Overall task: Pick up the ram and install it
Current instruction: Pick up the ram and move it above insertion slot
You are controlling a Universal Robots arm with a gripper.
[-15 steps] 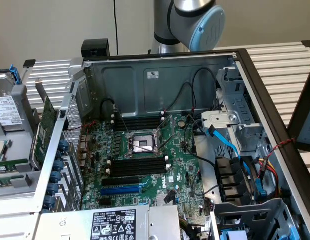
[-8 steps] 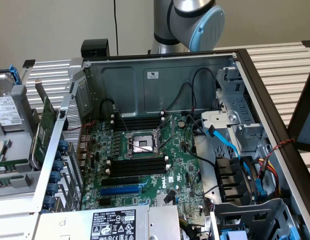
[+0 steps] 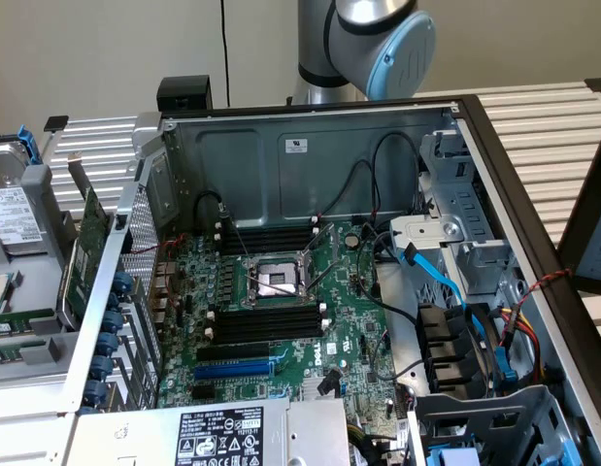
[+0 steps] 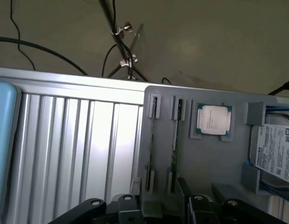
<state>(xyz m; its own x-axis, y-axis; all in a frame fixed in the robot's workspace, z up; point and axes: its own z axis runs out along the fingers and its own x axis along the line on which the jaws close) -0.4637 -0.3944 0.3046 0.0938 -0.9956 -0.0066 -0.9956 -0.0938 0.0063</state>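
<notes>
The brand name TOSHIBA is printed along the edge of the white label on the hard drive (image 4: 275, 156) in the wrist view; the finer print beside it cannot be read. In the exterior view, a white mark that appears to read DELL is seen on the green motherboard (image 3: 350, 335). Certification symbols and illegible lines are carried by the power supply label (image 3: 220, 437).
</notes>
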